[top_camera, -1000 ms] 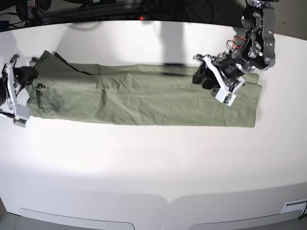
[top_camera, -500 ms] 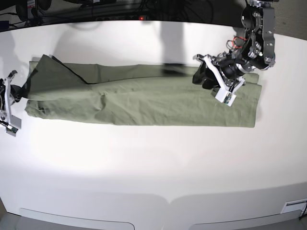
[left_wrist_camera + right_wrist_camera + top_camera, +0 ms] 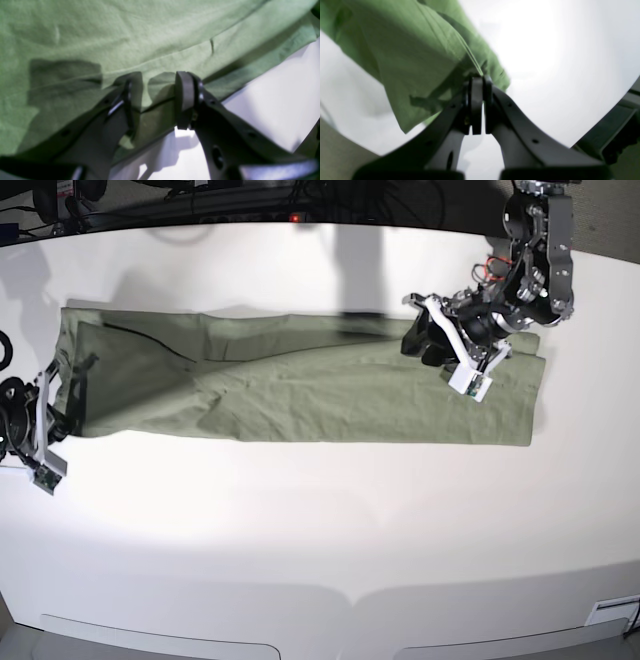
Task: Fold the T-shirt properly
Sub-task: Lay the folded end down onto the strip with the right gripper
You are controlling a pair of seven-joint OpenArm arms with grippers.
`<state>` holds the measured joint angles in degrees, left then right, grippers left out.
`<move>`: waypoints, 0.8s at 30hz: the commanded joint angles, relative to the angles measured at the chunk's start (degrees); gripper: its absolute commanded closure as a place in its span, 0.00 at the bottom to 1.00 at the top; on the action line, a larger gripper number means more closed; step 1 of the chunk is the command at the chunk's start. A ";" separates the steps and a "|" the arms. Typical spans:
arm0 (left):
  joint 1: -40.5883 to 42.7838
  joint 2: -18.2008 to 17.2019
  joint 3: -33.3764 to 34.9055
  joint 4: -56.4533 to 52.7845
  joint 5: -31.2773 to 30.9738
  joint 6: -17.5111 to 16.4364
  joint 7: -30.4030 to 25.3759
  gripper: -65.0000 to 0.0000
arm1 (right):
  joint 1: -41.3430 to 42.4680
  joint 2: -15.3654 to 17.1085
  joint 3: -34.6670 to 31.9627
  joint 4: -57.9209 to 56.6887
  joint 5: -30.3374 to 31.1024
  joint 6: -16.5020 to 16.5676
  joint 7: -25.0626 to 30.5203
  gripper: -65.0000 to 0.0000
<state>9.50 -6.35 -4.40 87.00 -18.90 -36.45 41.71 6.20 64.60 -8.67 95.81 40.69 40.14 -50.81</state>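
The sage-green T-shirt [image 3: 300, 385] lies as a long band folded lengthwise across the white table [image 3: 320, 520]. My right gripper [image 3: 63, 388] is at the band's left end. In the right wrist view it [image 3: 477, 78] is shut on a hem of the T-shirt [image 3: 420, 57], and the cloth hangs lifted off the table. My left gripper [image 3: 420, 345] rests over the shirt's right part. In the left wrist view it [image 3: 156, 77] stands open over the T-shirt [image 3: 150, 32], with a layered cloth edge running between the fingers [image 3: 184, 97].
Dark cables and equipment [image 3: 250, 195] line the table's far edge. The left arm's body [image 3: 535, 260] rises at the back right. A small white tag [image 3: 615, 612] sits at the table's front right corner.
My right gripper has moved toward the table's front with the shirt's left end, which now hangs lifted and more spread out. The left arm has stayed put.
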 commanded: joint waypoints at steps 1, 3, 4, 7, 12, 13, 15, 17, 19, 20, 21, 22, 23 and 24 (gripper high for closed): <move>-0.33 -0.35 -0.04 0.35 0.92 0.46 0.66 0.66 | 1.14 1.57 0.72 0.42 -0.02 -0.14 0.92 1.00; -0.33 -0.37 -0.04 0.35 0.98 0.46 0.66 0.66 | 0.90 1.53 0.72 0.35 -0.02 -0.14 0.76 1.00; -0.33 -0.35 -0.04 0.35 1.14 0.46 0.66 0.66 | 0.72 1.53 0.72 0.22 -0.09 -0.14 0.66 1.00; -0.33 -0.35 -0.04 0.35 2.08 0.46 0.66 0.66 | 0.31 1.49 0.72 -0.87 -0.02 -0.14 0.74 1.00; -0.33 -0.35 -0.04 0.35 2.43 0.46 0.66 0.66 | 0.46 -0.09 0.72 -4.55 -2.32 -0.14 2.21 1.00; -0.33 -0.35 -0.04 0.35 2.43 0.46 0.66 0.66 | 0.44 -0.52 0.72 -5.20 -3.52 -0.14 3.08 1.00; -0.33 -0.35 -0.04 0.35 2.43 0.46 0.63 0.66 | 0.46 -1.38 0.72 -6.34 -4.42 -0.14 4.13 1.00; -0.33 -0.35 -0.04 0.35 2.40 0.48 0.63 0.66 | 0.46 -2.29 0.72 -7.15 -4.28 -0.14 4.15 1.00; -0.33 -0.35 -0.04 0.35 2.40 0.46 0.63 0.66 | 0.44 -3.23 0.72 -7.87 -4.26 -0.14 4.63 1.00; -0.33 -0.35 -0.04 0.35 2.40 0.46 0.63 0.66 | 0.48 -3.85 0.72 -8.17 -4.28 -0.14 4.96 1.00; -0.33 -0.35 -0.04 0.35 2.40 0.46 0.63 0.66 | 0.44 -4.33 0.72 -8.50 -4.28 -0.14 4.98 1.00; -0.31 -0.35 -0.04 0.35 2.43 0.46 0.66 0.66 | 0.46 -5.05 0.72 -8.87 -4.33 -0.14 4.96 1.00; -0.31 -0.35 -0.04 0.35 2.40 0.46 0.66 0.66 | 0.44 -5.57 0.72 -9.33 -4.33 -0.14 4.96 1.00; -0.31 -0.35 -0.04 0.35 2.43 0.46 0.66 0.66 | 0.48 -6.21 0.72 -9.90 -4.37 -0.14 4.96 1.00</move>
<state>9.50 -6.35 -4.38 87.00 -17.80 -36.53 41.21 5.56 56.88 -8.67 85.43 36.16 40.14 -46.68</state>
